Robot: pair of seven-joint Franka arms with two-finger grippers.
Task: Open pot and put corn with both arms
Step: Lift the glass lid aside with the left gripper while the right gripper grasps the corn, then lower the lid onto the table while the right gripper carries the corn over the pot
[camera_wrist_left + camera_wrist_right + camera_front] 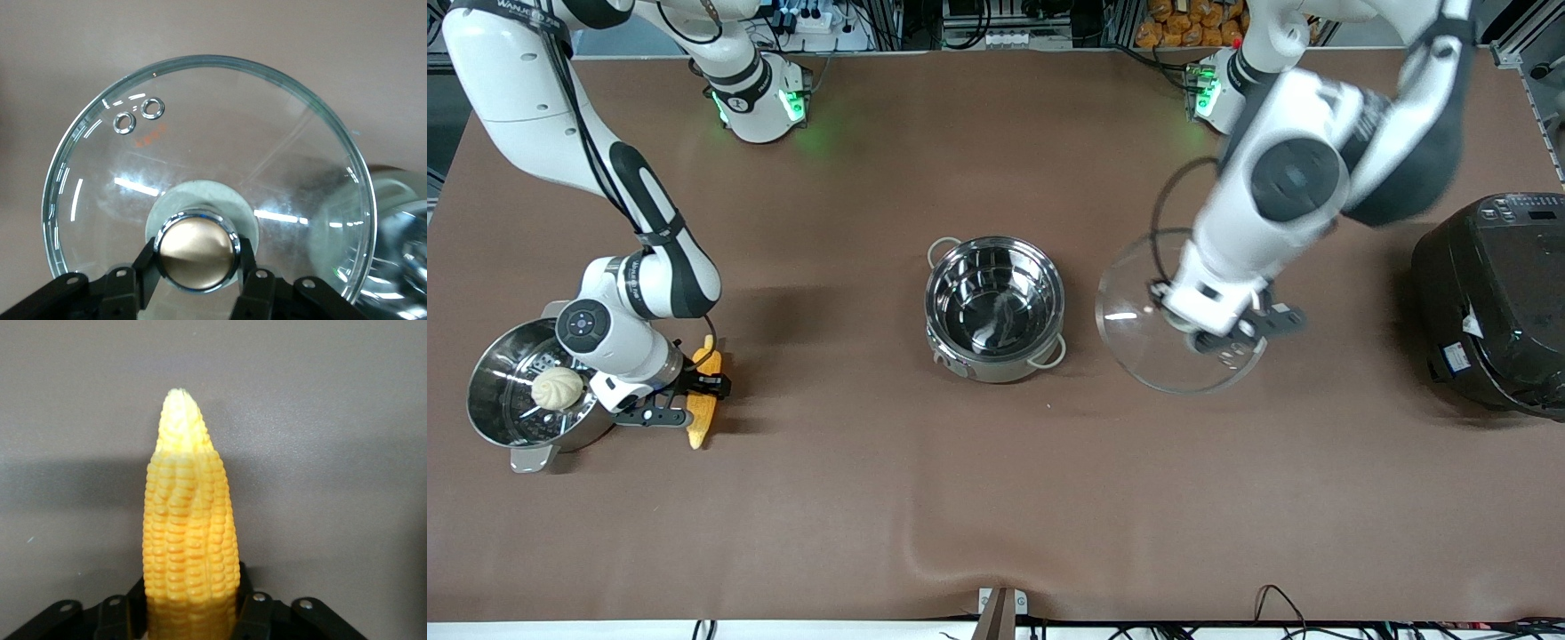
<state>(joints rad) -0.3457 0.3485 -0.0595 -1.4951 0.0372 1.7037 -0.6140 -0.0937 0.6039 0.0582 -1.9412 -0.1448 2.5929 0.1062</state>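
Observation:
The pot (994,307) stands open and empty at the table's middle. My left gripper (1193,331) is shut on the copper-coloured knob (197,255) of the glass lid (1134,342) and holds it tilted, high above the table beside the pot, toward the left arm's end. The lid fills the left wrist view (200,133). My right gripper (694,388) is closing on the yellow corn (700,425) low over the table, beside the steamer pot. In the right wrist view the corn (189,533) sticks out point-first between the fingers of the right gripper (190,610).
A steel steamer pot (489,418) with a white bun (558,388) in it stands at the right arm's end. A big black rice cooker (1494,302) stands at the left arm's end. The brown table cover has a small ridge near the front edge (925,542).

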